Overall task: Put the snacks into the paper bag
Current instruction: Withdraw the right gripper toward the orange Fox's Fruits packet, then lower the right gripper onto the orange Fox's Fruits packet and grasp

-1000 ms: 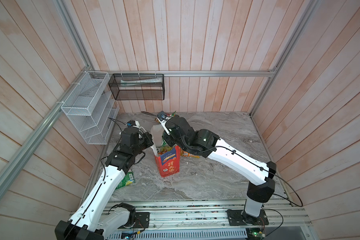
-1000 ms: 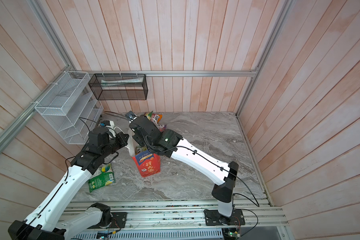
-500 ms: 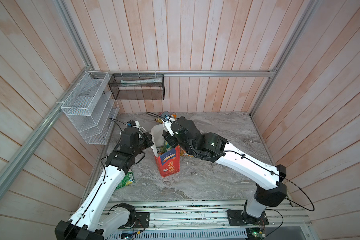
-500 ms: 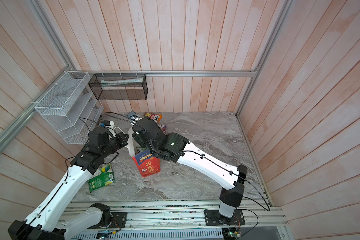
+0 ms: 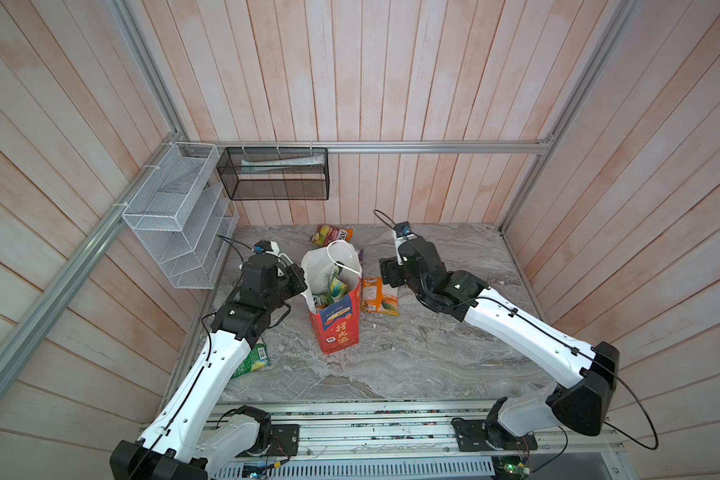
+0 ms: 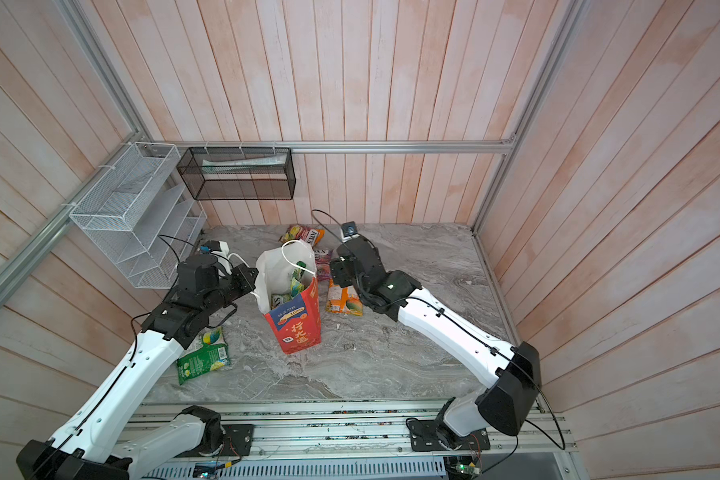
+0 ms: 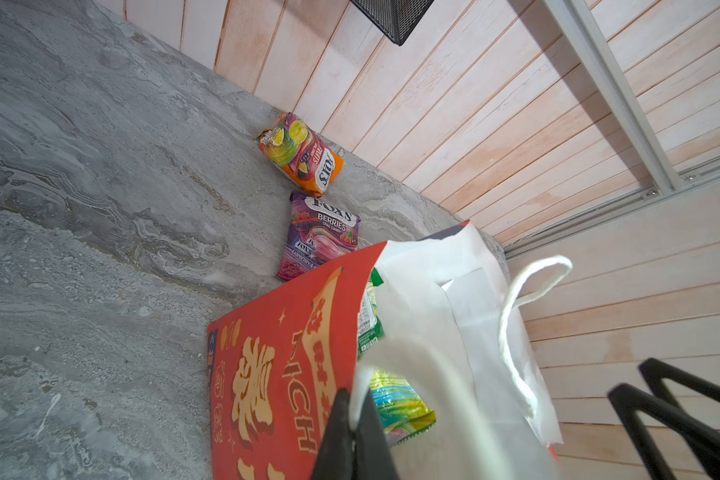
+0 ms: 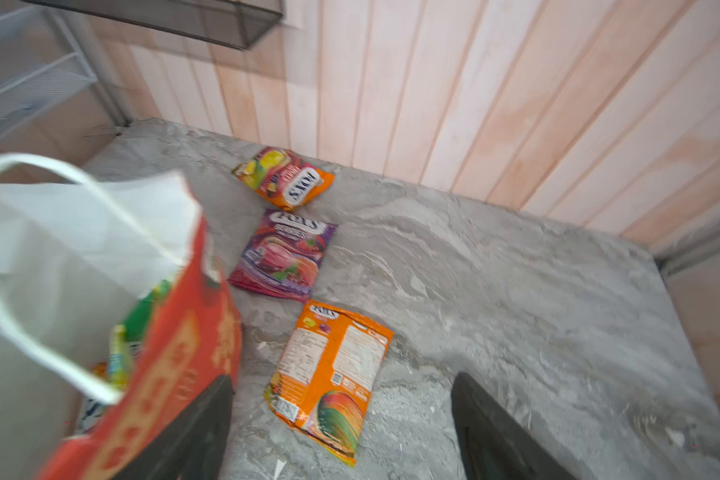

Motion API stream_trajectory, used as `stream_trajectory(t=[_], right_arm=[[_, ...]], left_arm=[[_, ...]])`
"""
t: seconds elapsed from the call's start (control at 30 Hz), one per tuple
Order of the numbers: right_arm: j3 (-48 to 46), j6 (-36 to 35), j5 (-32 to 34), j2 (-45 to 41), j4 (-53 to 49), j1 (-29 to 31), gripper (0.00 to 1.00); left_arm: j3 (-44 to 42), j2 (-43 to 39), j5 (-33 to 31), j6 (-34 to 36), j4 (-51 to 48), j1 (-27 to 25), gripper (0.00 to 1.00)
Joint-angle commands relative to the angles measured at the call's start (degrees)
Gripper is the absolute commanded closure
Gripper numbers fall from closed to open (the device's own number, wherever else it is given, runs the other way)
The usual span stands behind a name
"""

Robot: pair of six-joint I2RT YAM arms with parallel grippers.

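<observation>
Right end effector (image 8: 344, 380) has backed off the paper bag (image 5: 335, 328), jaws spread above the orange packet (image 5: 377, 295) lying on the table (image 5: 433, 353) just beside it, so I'd drop straight and pinch one edge while the left end effector (image 7: 352, 419) stays clamped on the bag's white rim.

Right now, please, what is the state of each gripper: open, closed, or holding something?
Left gripper: closed, pinching the white rim of the tall red paper gift bag.
Right gripper: open, holding nothing.
</observation>
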Motion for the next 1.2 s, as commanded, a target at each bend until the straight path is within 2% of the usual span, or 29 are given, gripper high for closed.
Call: stream_trajectory(t=[0.0, 0.13, 0.37, 0.53, 0.9, 1.17], right_arm=[[-10.2, 11.8, -11.3, -4.9, 9.2, -7.0, 0.15], [-18.7, 16.6, -21.0, -6.4, 17.5, -14.3, 0.11], [-17.4, 14.7, -25.9, 6.4, 19.6, -16.5, 0.06], [-12.4, 10.8, -29.9, 16.7, 16.4, -16.3, 0.03], [-2.6, 5.4, -25.4, 30.0, 8.9, -10.6, 0.02], [1.4, 3.9, -21.7, 35.2, 5.5, -8.6, 0.02]], left_arm=[[-0.7, 0.1, 0.4, 0.6, 0.5, -0.3, 1.0], [-0.8, 0.3, 0.7, 0.6, 0.6, -0.2, 1.0], [-0.7, -0.3, 0.6, 0.6, 0.5, -0.4, 1.0], [-0.7, -0.1, 0.6, 0.7, 0.5, -0.4, 1.0], [-0.7, 0.0, 0.7, 0.7, 0.5, -0.4, 1.0], [-0.8, 0.3, 0.9, 0.6, 0.7, -0.4, 1.0]])
